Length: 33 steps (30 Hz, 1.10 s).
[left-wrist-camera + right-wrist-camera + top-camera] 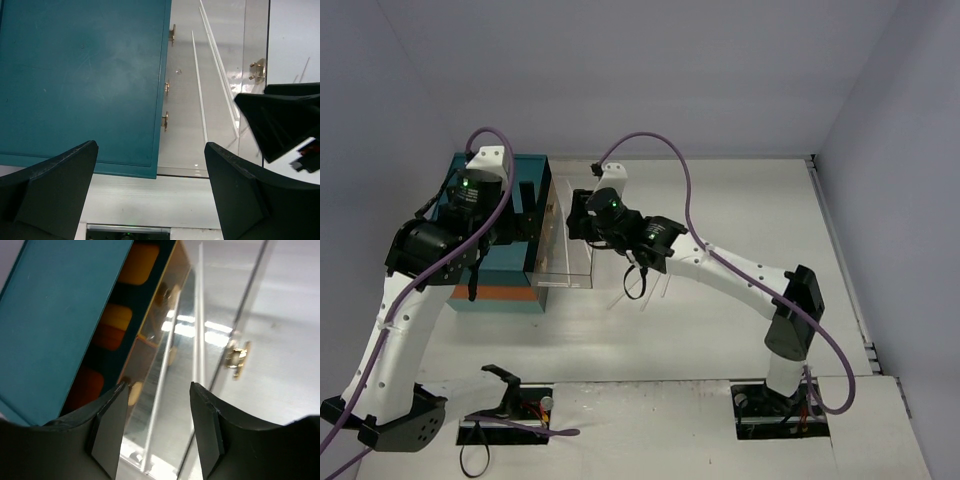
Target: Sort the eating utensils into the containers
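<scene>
Right wrist shows my right gripper (155, 432) parted and empty above the chopsticks (199, 315), which lie lengthwise in the clear drawer (225, 300), pointing away.

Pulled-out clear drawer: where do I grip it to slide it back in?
Probably the gold handle on the drawer front, approached from the side facing away from the teal chest: it juts from the flat clear face, the only part narrow enough to pinch.
</scene>
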{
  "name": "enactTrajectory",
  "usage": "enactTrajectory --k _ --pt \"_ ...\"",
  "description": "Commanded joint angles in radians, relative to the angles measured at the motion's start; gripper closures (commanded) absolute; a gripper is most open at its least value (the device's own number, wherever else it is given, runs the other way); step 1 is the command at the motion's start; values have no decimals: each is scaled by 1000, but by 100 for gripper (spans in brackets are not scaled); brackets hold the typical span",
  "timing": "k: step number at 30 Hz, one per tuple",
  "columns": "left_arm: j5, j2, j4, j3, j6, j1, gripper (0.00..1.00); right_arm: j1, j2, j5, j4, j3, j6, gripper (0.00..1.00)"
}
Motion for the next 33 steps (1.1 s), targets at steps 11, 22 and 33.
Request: enactTrajectory --k 11,22,33 --pt "18 40 37 49 -14 6 14 -324 -327 71 -136 -476 86 49" --pt "26 34 37 36 -25 6 14 -340 -41 -70 -92 -529 78 57" --pt "6 -9 31 14 -14 6 14 -344 82 -53 -29 -564 118 68"
